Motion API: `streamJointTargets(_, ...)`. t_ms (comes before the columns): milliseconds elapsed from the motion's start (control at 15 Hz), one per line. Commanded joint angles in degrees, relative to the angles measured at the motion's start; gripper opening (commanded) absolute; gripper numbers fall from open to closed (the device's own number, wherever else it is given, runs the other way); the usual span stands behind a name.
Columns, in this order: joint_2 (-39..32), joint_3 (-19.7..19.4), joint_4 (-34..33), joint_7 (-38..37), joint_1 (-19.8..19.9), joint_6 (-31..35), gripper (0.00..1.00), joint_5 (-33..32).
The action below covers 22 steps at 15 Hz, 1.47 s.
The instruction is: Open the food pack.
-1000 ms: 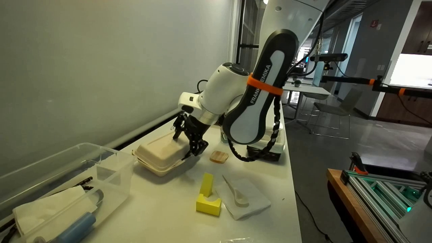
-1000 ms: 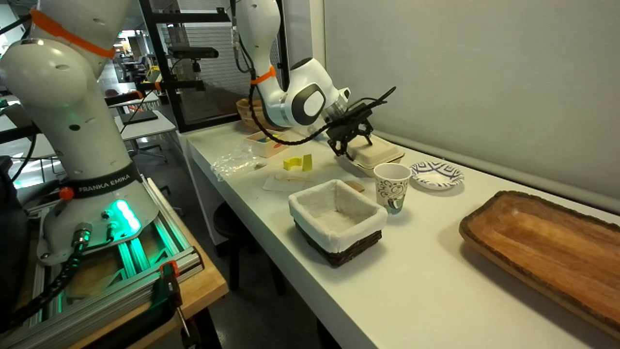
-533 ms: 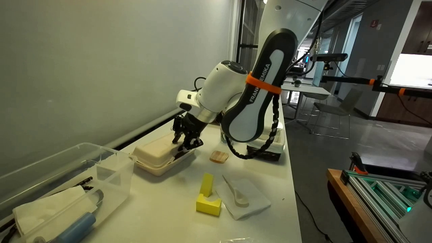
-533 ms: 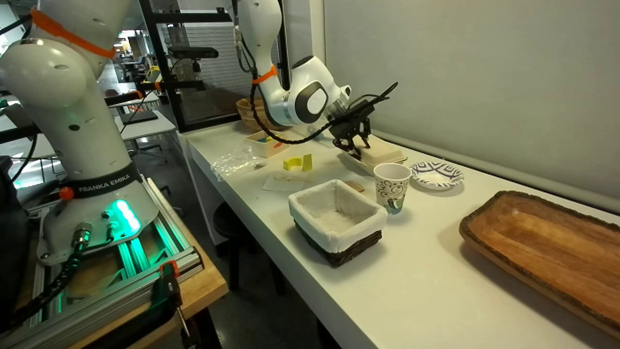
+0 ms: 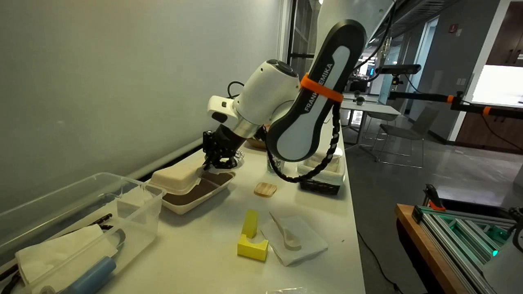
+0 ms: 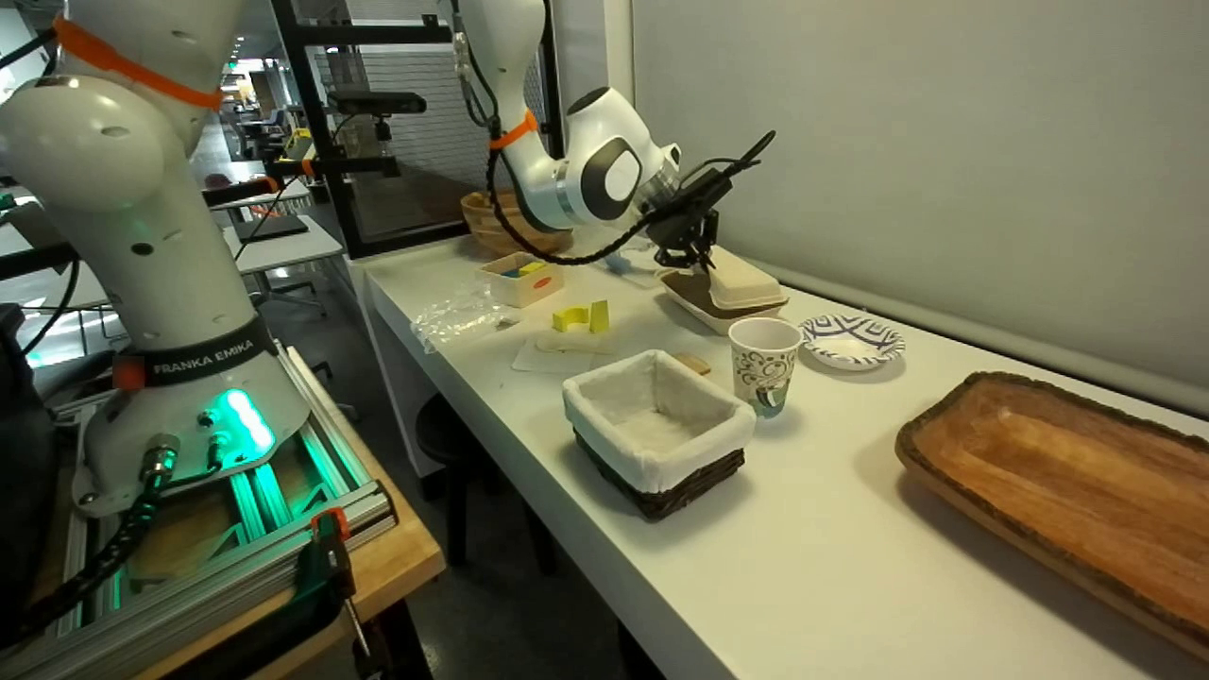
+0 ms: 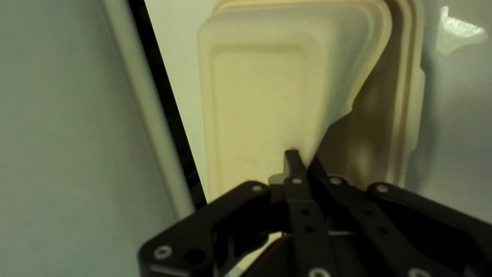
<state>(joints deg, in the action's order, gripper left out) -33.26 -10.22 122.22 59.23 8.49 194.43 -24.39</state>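
On the counter (image 5: 196,257), in an exterior view, a bin (image 5: 149,222) stands left of the box (image 5: 198,192), whose part-raised lid (image 5: 175,176) the gripper (image 7: 304,159) pinches by its edge, while right of the box are a yellow block (image 5: 251,251), a wood slice (image 5: 265,189), a spoon (image 5: 291,241) on a napkin (image 5: 311,241), and a basket (image 5: 320,188).

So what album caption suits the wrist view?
A black gripper pinches the raised lid of a cream takeaway box, its brown inside partly bared.
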Motion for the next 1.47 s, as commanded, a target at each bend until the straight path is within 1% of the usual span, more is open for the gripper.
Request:
streamJointTargets(0,4.55,1.68,1.62,0.59,1.75,-5.74,0.01,-4.19)
streamJointTargets(200,9.50,5.11,2.66,3.22,4.44,-14.80,0.01,-4.60)
streamJointTargets(267,11.42,7.71,2.99,4.53,6.32,-18.92,0.01,-3.80)
streamJointTargets(333,13.52,12.19,3.46,7.11,9.63,-23.25,0.01,-1.79)
streamJointTargets(400,15.07,15.64,3.48,9.88,12.00,-27.62,0.01,1.07)
streamJointTargets(467,16.35,20.41,3.30,14.07,15.43,-32.01,0.01,5.54)
streamJointTargets(533,17.37,22.81,2.52,17.37,17.08,-36.08,0.01,9.42)
streamJointTargets(600,18.32,25.82,1.31,21.39,19.18,-41.45,0.01,14.65)
streamJointTargets(667,19.11,27.22,-0.09,24.11,20.25,-46.27,0.01,18.64)
streamJointTargets(733,19.60,27.81,-1.69,26.07,20.96,-51.37,0.01,21.97)
streamJointTargets(800,20.32,21.87,-3.40,27.55,15.52,-56.04,0.01,25.81)
streamJointTargets(1000,19.20,14.92,-10.05,24.32,12.23,-68.35,0.01,26.42)
streamJointTargets(1200,15.81,9.96,-17.26,24.20,11.34,-79.14,0.01,28.70)
streamJointTargets(1267,14.11,8.78,-19.85,24.01,11.54,-82.82,0.01,30.11)
streamJointTargets(1400,10.72,7.02,-23.88,23.60,12.28,-87.56,0.01,33.39)
